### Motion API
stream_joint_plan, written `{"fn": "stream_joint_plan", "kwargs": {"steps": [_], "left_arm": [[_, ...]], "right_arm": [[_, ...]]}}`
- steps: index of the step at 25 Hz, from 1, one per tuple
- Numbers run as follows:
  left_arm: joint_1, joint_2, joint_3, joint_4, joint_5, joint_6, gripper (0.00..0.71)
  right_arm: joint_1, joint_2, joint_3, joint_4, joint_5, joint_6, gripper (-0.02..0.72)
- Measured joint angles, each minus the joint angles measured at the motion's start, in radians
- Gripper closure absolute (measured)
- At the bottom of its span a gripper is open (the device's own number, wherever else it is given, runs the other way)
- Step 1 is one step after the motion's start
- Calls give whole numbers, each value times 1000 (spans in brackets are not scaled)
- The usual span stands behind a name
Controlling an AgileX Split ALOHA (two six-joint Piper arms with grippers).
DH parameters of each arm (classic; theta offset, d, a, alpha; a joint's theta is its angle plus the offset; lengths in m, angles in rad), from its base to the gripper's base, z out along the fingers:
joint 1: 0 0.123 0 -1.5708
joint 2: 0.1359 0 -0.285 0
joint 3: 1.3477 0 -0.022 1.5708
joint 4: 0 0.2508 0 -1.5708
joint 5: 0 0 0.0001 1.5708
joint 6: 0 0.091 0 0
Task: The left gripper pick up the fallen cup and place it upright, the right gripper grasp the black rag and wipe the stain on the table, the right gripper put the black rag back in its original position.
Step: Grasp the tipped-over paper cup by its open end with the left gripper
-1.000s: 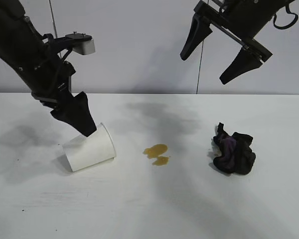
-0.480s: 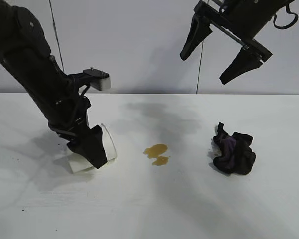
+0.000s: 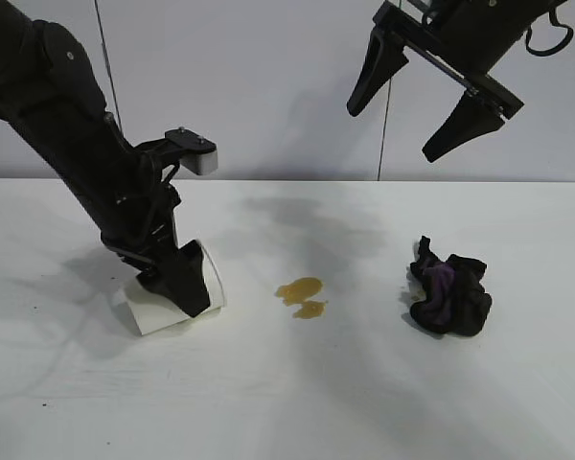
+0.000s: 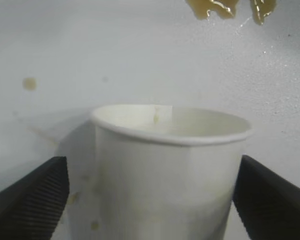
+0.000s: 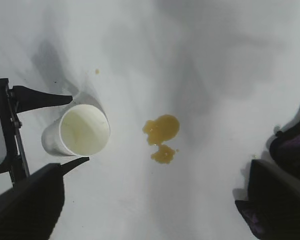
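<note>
My left gripper is down low at the white paper cup. The cup lies on its side on the table, with its open mouth facing the stain. My fingers are spread wide, one on each side of the cup, not squeezing it. The yellow-brown stain sits between the cup and the black rag. My right gripper hangs high up above the rag, spread wide and holding nothing.
</note>
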Motion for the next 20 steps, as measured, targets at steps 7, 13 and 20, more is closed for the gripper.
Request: {"fn": "stream_joint_plan", "kwargs": {"steps": [7, 13, 20], "left_arm": [[0, 0, 0, 6, 0, 0, 78], [0, 0, 0, 38, 0, -11, 78], [-1, 0, -4, 159, 27, -134, 78]], "right_arm": [[0, 0, 0, 0, 0, 0, 9], [0, 0, 0, 0, 0, 0, 9], [0, 0, 0, 0, 0, 0, 9]]}}
